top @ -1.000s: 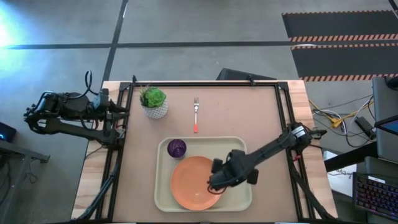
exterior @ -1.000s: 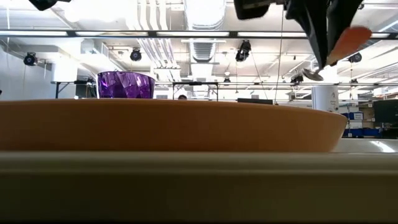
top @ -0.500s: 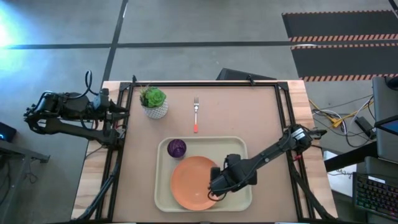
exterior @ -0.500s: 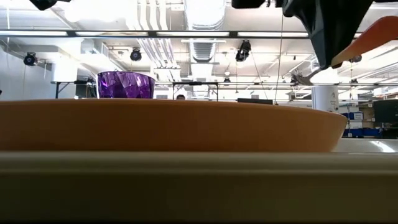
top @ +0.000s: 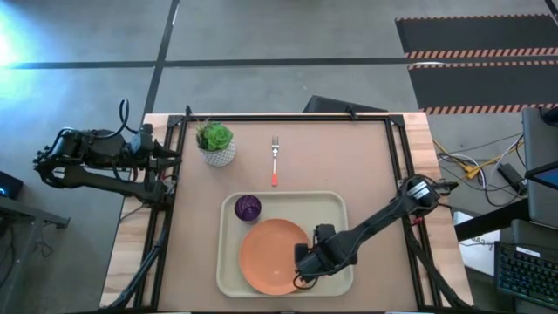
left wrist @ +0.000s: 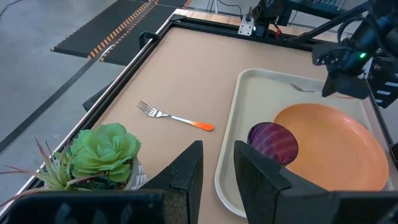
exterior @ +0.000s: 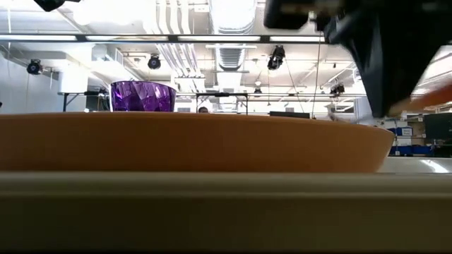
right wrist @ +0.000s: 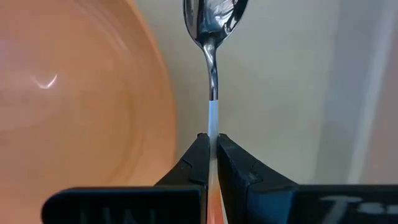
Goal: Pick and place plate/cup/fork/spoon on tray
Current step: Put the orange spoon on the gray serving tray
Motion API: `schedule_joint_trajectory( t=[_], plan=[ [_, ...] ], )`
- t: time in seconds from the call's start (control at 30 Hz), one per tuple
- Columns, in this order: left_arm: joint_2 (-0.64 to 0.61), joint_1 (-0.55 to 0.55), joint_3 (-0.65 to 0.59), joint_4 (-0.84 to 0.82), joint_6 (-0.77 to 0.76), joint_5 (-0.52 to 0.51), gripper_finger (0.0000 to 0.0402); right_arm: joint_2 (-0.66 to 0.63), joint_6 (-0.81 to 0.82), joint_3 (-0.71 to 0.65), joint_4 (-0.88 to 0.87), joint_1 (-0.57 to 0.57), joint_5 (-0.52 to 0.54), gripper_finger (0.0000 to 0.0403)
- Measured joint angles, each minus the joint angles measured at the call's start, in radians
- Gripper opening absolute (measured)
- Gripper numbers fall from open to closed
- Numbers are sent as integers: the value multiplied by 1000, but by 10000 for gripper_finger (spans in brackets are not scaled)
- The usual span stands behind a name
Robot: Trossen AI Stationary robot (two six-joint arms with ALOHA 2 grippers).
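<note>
The orange plate point(top: 275, 255) lies flat in the cream tray point(top: 336, 209), and the purple cup point(top: 248, 208) stands in the tray's far left corner. The fork point(top: 275, 160) lies on the table beyond the tray. My right gripper point(top: 305, 266) is low over the tray's right part, just beside the plate's rim, and is shut on the spoon point(right wrist: 214, 37). The spoon's bowl point(right wrist: 214, 15) points ahead of the fingers over the tray floor. My left gripper point(top: 170, 157) waits open at the table's far left edge. My right gripper pinches the spoon's handle point(right wrist: 213, 121) between its two fingers, which lie along the spoon. The stem and bowl stick out ahead of the fingertips, beside the plate's rim point(right wrist: 165, 93). The orange handle end point(exterior: 431, 100) shows behind the gripper. I cannot tell whether the bowl touches the tray.
A white pot with a green plant point(top: 216, 144) stands at the table's far left, near my left gripper. The tray floor to the right of the plate point(top: 340, 253) is bare. Black rails run along the table's left and right edges.
My right gripper has gone toward the table's near edge and down with the spoon, along the plate's right rim. The spoon now sits lower over the tray floor than before. The gripper has stayed shut on it.
</note>
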Motion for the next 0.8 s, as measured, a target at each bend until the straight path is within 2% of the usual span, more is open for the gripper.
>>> schedule_joint_trajectory(
  t=[0.37,0.8],
  plan=[
    [1,0,0,2,-5,0,73,-56,18,-253,300,1,-9,8],
    [2,0,0,13,-5,-1,73,-59,12,-277,320,1,-64,9]
  ],
)
